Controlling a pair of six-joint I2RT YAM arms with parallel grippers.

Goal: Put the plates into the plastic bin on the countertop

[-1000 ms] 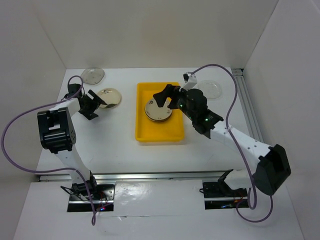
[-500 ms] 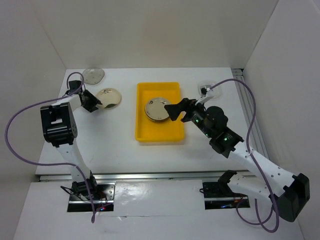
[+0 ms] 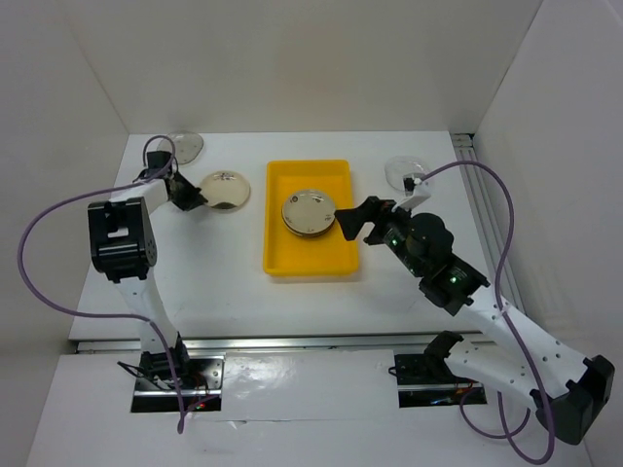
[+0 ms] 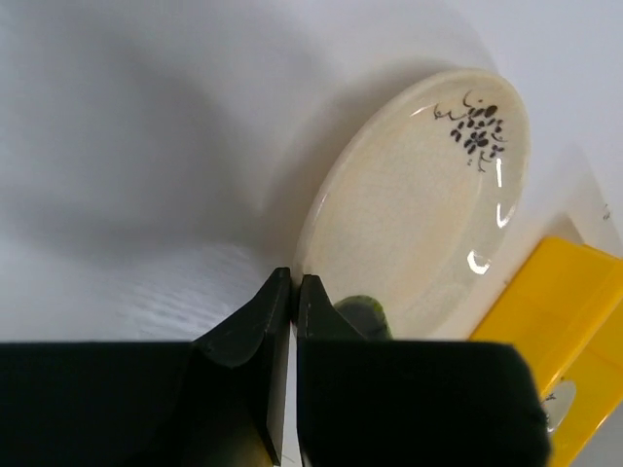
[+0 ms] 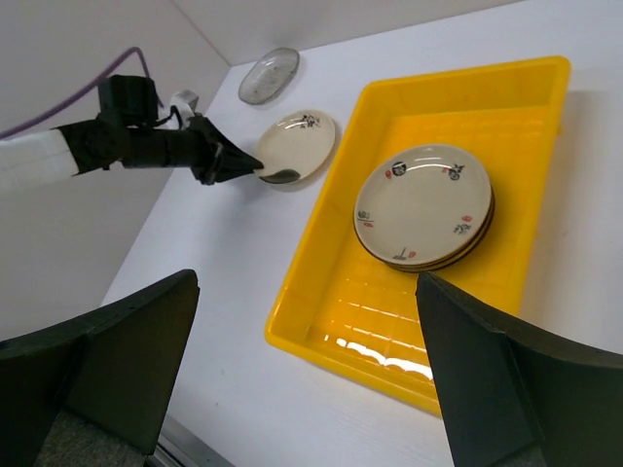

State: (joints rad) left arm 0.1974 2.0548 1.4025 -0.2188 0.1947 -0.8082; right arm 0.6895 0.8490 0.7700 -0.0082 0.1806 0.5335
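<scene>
White countertop [image 3: 214, 272]: yellow bin [image 3: 275, 195] holds stacked plates [image 3: 310, 212]; left jaws pinch cream plate [image 3: 226, 188], right jaws wide, empty.

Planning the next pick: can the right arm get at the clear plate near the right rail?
Probably yes. The right gripper is open and empty, and the clear plate lies bare beside its wrist. The arm would likely need to draw back first, since its wrist partly overhangs it.

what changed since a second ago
Left claw closed on the cream plate at its rim and dragged it slightly right. Right claw, open, pulled back rightward off the plate stack. That stack, the yellow bin and the clear glass plates stayed put.
</scene>
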